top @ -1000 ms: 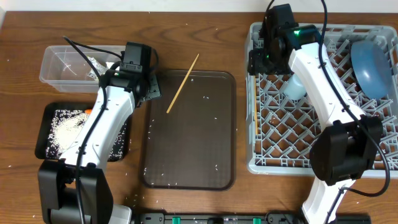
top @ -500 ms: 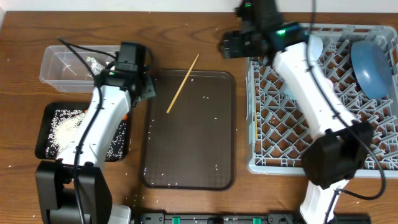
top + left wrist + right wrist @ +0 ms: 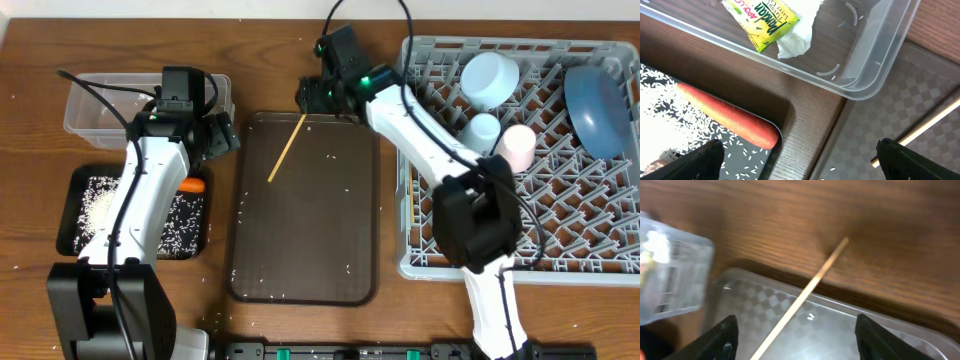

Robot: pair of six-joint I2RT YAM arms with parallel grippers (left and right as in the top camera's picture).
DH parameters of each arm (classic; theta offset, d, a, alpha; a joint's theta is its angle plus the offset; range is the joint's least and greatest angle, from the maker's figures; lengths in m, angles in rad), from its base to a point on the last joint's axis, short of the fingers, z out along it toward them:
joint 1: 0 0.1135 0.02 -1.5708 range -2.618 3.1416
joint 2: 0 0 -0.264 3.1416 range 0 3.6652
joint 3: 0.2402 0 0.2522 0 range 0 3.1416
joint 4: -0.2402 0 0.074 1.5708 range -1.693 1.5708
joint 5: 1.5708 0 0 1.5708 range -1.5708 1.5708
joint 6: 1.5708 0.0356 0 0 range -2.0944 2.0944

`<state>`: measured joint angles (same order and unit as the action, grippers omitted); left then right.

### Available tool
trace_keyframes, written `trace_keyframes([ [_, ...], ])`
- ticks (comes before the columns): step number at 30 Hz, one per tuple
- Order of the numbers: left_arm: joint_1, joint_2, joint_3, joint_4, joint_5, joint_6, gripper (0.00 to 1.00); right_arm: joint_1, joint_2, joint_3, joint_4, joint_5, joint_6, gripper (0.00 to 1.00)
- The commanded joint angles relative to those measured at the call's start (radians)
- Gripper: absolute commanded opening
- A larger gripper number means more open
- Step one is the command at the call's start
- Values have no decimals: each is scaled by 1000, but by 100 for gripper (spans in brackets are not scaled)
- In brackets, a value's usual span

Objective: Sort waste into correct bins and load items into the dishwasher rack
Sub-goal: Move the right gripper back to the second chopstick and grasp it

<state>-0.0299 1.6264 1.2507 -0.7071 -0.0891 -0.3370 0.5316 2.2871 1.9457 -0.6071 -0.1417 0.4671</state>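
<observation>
Right wrist view: the right claw (image 3: 797, 330), jaws apart and empty, hovers astride the chopstick (image 3: 810, 292); I'd lower squarely across it before closing, since thin wood may roll.

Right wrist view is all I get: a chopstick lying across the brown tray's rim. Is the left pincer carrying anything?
Observer: No. The left pincer is open and empty, above the gap between tub and black tray.
Operator: Where is the carrot?
Observer: The carrot lies in the black tray, among rice.
Operator: And the tub?
Observer: It holds a yellow wrapper and a tissue.
</observation>
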Motion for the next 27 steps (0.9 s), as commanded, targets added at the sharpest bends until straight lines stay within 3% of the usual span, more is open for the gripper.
trace_keyframes([
  [1,2,-22,1,-4,-13,3,98,22,35,10,20,-24,47,66],
  [18,2,-22,1,-41,-28,2,98,87,190,8,105,-66,150,64],
  [21,2,-22,1,-51,-28,2,98,98,227,8,138,-69,177,58],
  [27,2,-22,1,-60,-28,2,98,102,253,8,128,-76,180,31],
])
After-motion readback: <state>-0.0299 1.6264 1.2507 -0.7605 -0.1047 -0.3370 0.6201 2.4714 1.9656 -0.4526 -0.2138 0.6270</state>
